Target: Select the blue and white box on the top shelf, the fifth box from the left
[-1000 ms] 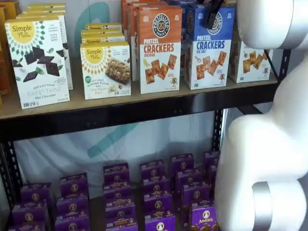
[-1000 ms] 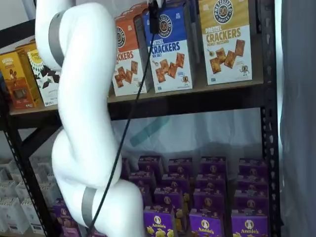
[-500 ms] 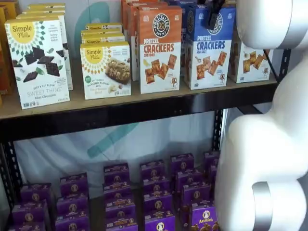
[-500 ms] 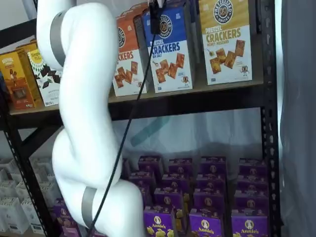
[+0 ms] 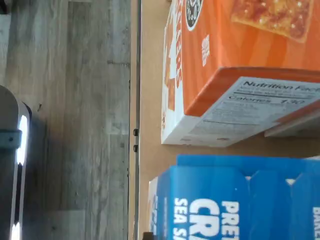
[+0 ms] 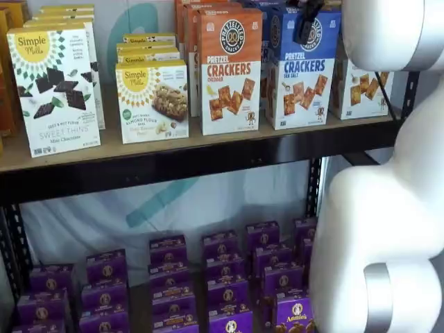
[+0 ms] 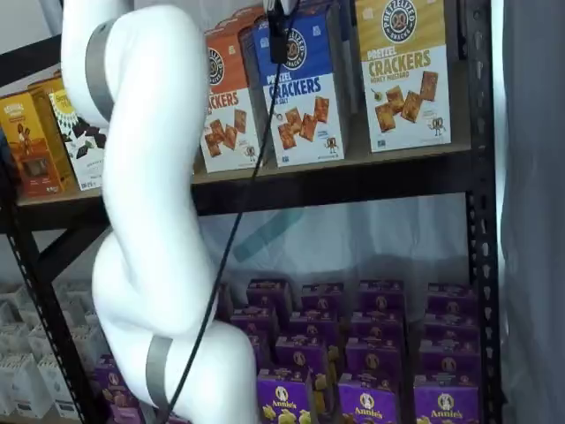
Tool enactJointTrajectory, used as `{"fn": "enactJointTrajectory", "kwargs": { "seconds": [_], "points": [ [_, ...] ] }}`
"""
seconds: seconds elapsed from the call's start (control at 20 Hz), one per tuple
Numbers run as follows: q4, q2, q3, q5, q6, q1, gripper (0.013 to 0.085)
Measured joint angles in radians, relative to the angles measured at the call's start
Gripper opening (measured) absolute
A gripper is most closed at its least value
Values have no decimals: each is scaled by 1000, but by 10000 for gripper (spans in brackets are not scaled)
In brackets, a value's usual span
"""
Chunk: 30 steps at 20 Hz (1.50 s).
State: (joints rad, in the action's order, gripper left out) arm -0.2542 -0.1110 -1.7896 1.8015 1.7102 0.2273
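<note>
Nearest me, my white arm (image 6: 381, 229) fills the foreground in both shelf views. Beyond it, on the top shelf (image 6: 173, 149), the blue and white box (image 6: 303, 73) stands upright between the orange cheddar carton (image 6: 231, 69) on its left and the yellow-topped carton (image 7: 402, 75) on its right. My gripper (image 6: 306, 24) hangs at the box's top front; I cannot tell whether its fingers are parted or clamped.
</note>
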Motion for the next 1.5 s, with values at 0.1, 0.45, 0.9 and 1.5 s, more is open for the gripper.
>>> {"fn": "enactJointTrajectory", "kwargs": {
  "seconds": [0.1, 0.45, 0.9, 1.5],
  "points": [
    [-3, -5, 5, -2, 1, 2, 690],
    [-11, -22, 20, -3, 3, 8, 570],
    [-21, -46, 16, 36, -13, 3, 570],
    [18, -188, 116, 104, -11, -2, 570]
  ]
}}
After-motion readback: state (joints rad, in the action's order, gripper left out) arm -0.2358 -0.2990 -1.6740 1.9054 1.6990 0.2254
